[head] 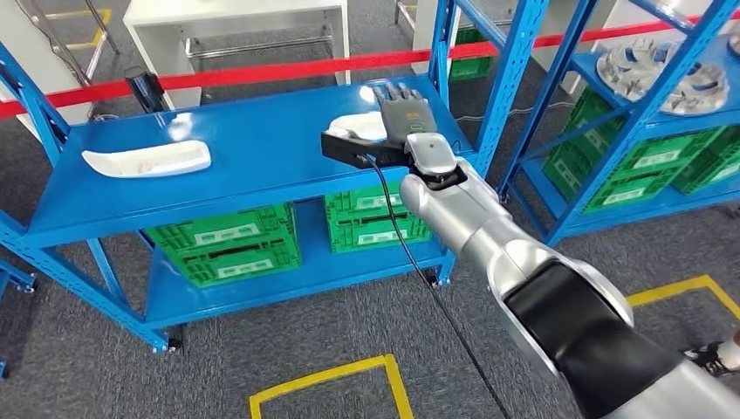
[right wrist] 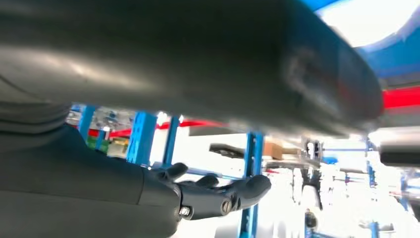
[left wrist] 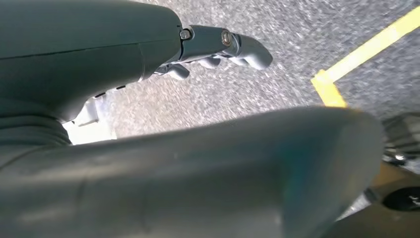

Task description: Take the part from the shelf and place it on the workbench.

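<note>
Two white curved parts lie on the top of the blue shelf [head: 262, 161]: one at the left [head: 147, 159] and one at the right [head: 356, 127]. My right hand [head: 404, 109] reaches over the shelf's right end, right beside and partly over the right part, fingers stretched out flat. In the right wrist view the right hand [right wrist: 208, 196] has straight fingers with nothing between them and the thumb. My left hand [left wrist: 213, 47] hangs over the grey carpet, fingers loose and holding nothing.
Green crates [head: 229, 244] fill the shelf's lower level. A red barrier tape [head: 262, 72] runs behind it. A second blue rack [head: 646, 131] with metal discs [head: 668, 74] and green crates stands at the right. Yellow floor lines [head: 332, 380] mark the carpet.
</note>
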Action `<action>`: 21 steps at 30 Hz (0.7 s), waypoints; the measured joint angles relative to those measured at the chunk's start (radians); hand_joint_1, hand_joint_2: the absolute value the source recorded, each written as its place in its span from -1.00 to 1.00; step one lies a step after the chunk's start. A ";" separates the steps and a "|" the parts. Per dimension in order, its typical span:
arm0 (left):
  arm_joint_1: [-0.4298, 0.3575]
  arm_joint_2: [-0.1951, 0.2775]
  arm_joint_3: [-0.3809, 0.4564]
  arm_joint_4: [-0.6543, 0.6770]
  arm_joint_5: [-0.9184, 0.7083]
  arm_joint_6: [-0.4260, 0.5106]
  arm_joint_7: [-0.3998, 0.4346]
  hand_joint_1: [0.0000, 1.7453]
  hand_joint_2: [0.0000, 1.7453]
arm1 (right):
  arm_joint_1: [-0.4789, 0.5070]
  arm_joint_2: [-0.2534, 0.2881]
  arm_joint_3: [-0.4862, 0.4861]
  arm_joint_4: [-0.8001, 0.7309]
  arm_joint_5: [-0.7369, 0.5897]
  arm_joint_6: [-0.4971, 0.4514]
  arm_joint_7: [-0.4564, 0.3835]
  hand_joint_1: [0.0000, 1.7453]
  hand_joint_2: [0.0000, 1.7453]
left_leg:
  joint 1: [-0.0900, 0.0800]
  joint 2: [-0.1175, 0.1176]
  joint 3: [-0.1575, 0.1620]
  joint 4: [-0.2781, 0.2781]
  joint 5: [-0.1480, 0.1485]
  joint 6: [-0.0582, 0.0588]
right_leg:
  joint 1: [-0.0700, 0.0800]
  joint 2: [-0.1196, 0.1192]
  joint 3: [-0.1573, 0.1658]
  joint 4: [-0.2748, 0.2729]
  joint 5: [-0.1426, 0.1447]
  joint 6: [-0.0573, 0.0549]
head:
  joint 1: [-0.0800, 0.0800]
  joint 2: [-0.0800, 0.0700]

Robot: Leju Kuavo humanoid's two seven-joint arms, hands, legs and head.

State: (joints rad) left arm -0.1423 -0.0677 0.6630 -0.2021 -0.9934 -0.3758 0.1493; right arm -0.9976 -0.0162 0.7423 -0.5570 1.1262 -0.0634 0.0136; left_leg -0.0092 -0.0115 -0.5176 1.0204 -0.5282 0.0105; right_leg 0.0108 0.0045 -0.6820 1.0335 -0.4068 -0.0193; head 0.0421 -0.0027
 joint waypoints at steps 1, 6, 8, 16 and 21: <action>-0.002 0.000 0.000 0.000 0.000 0.000 0.000 -1.00 -1.00 | 0.001 -0.002 0.002 0.000 -0.002 -0.003 0.002 -1.00 -1.00 | -0.001 -0.001 0.010 0.003 -0.004 -0.006 | 0.002 0.001 0.005 -0.004 0.001 -0.005 | 0.000 0.000; -0.004 0.000 0.000 -0.001 -0.004 0.000 0.001 -1.00 -1.00 | 0.001 -0.002 0.010 0.000 -0.010 -0.026 0.001 -1.00 -1.00 | 0.004 0.001 -0.074 0.159 -0.014 -0.033 | -0.011 0.005 0.068 -0.023 -0.029 -0.031 | -0.004 0.000; -0.003 -0.001 0.000 -0.001 -0.007 0.000 0.002 -1.00 -1.00 | 0.008 -0.002 0.015 0.002 -0.012 -0.027 0.002 -1.00 -1.00 | 0.011 0.002 -0.155 0.251 -0.061 -0.046 | -0.013 0.006 0.090 -0.024 -0.048 -0.032 | -0.005 0.000; -0.001 0.000 0.001 0.001 -0.012 0.000 0.007 -1.00 -1.00 | 0.023 0.013 0.029 0.026 -0.023 -0.032 -0.001 -1.00 -1.00 | 0.020 0.011 -0.175 -0.005 0.159 -0.035 | -0.019 0.013 0.183 -0.016 -0.142 0.007 | -0.009 0.000; -0.005 -0.003 0.001 0.000 -0.012 0.000 0.006 -1.00 -1.00 | 0.020 0.016 0.035 0.033 -0.026 -0.031 -0.002 -1.00 -1.00 | 0.021 0.008 -0.138 -0.005 0.130 0.001 | -0.023 0.005 0.131 0.102 -0.184 0.031 | -0.001 0.000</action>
State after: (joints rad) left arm -0.1471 -0.0703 0.6639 -0.2022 -1.0052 -0.3757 0.1558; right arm -0.9776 -0.0004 0.7769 -0.5243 1.1006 -0.0943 0.0113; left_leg 0.0118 -0.0031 -0.6556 1.0150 -0.3983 0.0113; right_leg -0.0119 0.0092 -0.5506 1.1360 -0.5907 0.0116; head 0.0406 -0.0027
